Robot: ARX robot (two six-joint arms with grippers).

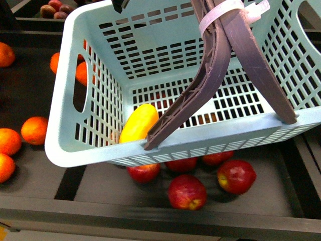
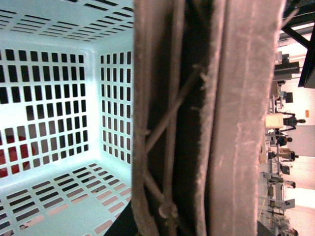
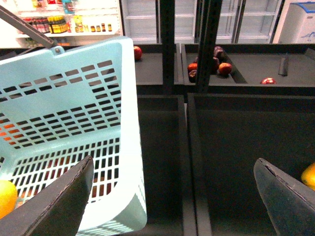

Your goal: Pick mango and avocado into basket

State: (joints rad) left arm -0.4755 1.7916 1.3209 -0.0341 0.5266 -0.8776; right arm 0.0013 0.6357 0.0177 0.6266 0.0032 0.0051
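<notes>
Right pincer [image 3: 173, 162]: spread wide, nothing between its fingers [image 3: 64, 201], over a dark bay of the bench [image 3: 236, 137], just beside the basket [image 3: 98, 54]. Left pincer: impossible to tell whether spread or pressed together, its own camera filled by the brown handles [image 2: 231, 118] seen close up, with slotted walls behind them. Basket raised and tilted over the near edge of the bench, handles crossed above it and bound with a white zip tie [image 1: 220, 15]. Mango [image 1: 139, 123] inside, lying in the lowest corner against the wall, on the side toward the bench's left edge. Red apples [image 1: 187, 192] on the bench beneath the basket, close to the near edge. Oranges [image 1: 34, 129] along the left edge, well apart from the apples
</notes>
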